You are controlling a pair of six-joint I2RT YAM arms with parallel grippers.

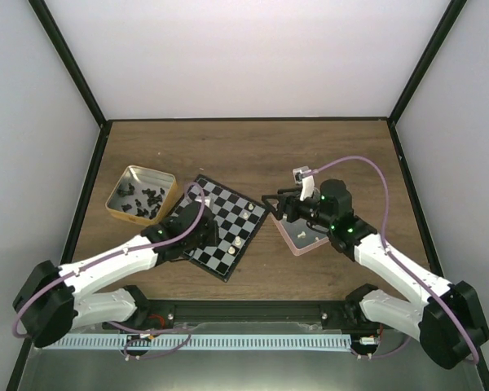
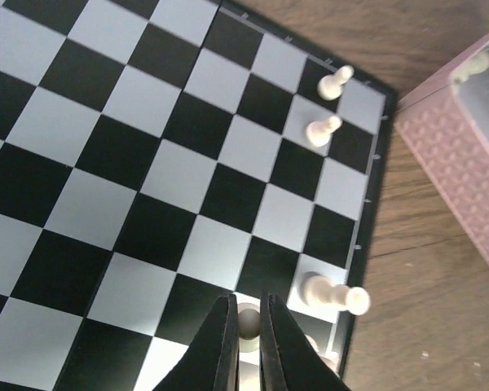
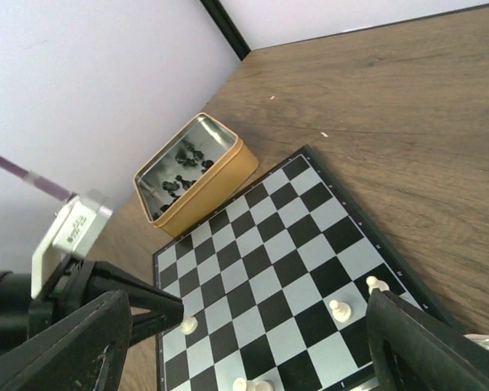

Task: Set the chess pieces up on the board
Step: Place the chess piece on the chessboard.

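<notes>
Barely begun: few cream chess pieces (image 2: 322, 130) are set on the board (image 2: 106, 147), left tool (image 2: 246, 305) seemingly clamped on a pawn (image 2: 248, 323), right tool (image 3: 248, 326) spread empty.

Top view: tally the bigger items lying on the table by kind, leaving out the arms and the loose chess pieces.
Chessboard: 1
Gold tin: 1
Pink tray: 1
Total: 3
</notes>
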